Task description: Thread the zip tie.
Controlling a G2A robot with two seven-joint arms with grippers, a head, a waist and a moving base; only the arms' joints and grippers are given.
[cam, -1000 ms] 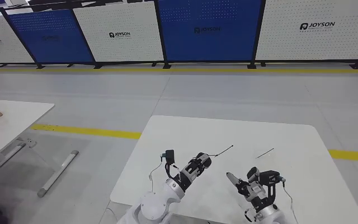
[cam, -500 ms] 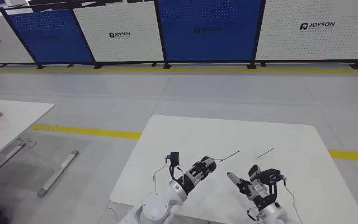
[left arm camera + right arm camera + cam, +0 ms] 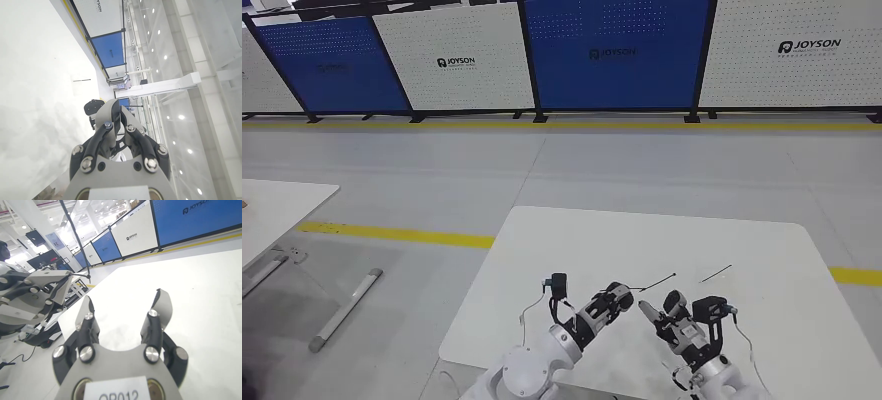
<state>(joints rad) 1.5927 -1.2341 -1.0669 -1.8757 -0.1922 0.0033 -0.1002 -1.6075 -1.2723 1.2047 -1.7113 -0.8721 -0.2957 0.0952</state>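
Top view, clock directions taken from that view. The left gripper (image 3: pixel 620 292) is sitting near the table's (image 3: pixel 642 235) 6 o'clock edge with its fingers clenched on one end of a thin black zip tie (image 3: pixel 652 282). The free length of the tie is sticking out toward 3 o'clock, then bending at a small knob toward 2 o'clock. Its far tip is ending just beside the right gripper (image 3: pixel 660 305), at about 12 o'clock from it; I cannot tell whether they are touching.

The right gripper is sitting at about 4 o'clock from the left one, close to it, with its fingers spread apart and gripping nothing.

A second zip tie (image 3: pixel 716 272) is lying flat on the table by itself, at about 2 o'clock from the right gripper and apart from both arms.

In the left wrist view the left gripper (image 3: pixel 119 106) is showing its pads pressed together. The second zip tie (image 3: pixel 81 80) is lying on the white table (image 3: pixel 28 56) beyond it.

In the right wrist view the right gripper (image 3: pixel 123 296) is showing released fingers over the bare table (image 3: pixel 189 285). The left gripper (image 3: pixel 68 275) is showing farther off, pinching the zip tie (image 3: pixel 79 275) at its tips.
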